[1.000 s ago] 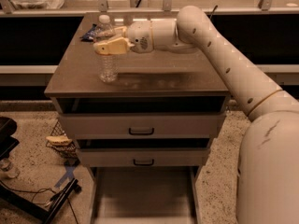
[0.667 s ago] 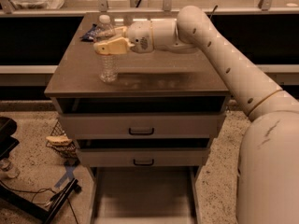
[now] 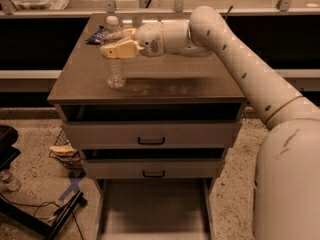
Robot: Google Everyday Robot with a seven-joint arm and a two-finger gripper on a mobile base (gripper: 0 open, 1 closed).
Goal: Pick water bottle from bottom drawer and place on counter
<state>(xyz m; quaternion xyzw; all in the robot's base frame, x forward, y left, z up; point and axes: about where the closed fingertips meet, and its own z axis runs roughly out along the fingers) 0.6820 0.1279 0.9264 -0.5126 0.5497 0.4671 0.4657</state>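
The water bottle (image 3: 116,70) stands upright on the counter (image 3: 170,79), near its left side, with its white cap (image 3: 113,20) on top. My gripper (image 3: 120,41) reaches in from the right and is shut on the bottle's upper part, with one finger (image 3: 120,50) in front of it and the other behind. The bottom drawer (image 3: 150,211) is pulled out at the foot of the cabinet and its pale grey floor shows bare.
A small blue packet (image 3: 95,35) lies at the counter's back left. The two upper drawers with black handles (image 3: 151,141) are slightly open. A wire basket (image 3: 65,151) and a black stand (image 3: 45,216) sit on the floor at the left. My arm (image 3: 240,59) spans the counter's right side.
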